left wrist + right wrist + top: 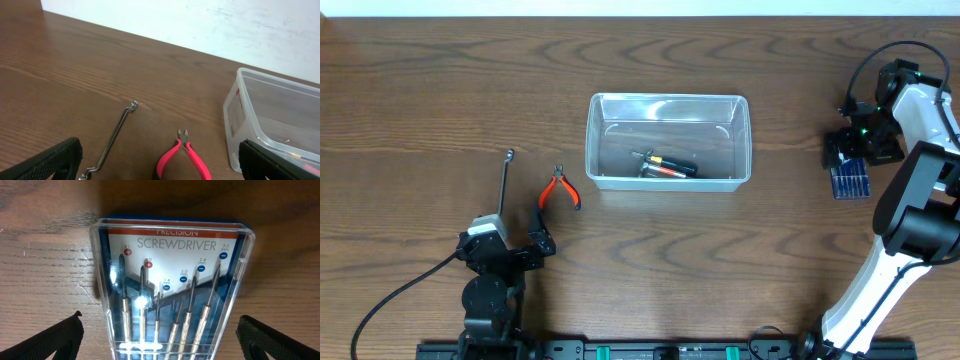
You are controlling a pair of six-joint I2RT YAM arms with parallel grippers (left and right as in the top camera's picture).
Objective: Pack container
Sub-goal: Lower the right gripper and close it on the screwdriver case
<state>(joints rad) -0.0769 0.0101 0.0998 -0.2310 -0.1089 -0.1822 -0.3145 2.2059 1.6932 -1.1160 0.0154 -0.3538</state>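
Clear plastic rectangular container (668, 140) is sitting mid-table, holding an orange-and-black tool (665, 166). Right gripper (160, 345) is hovering, jaws spread wide, over a blue-backed precision screwdriver case (170, 280). This looks like the pick-up step, calling for descending and closing. Left gripper (160, 167) is hanging open near red-handled pliers (181, 155).

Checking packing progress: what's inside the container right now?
The container holds small overlapping tools with black and orange handles; what lies beneath them is covered.
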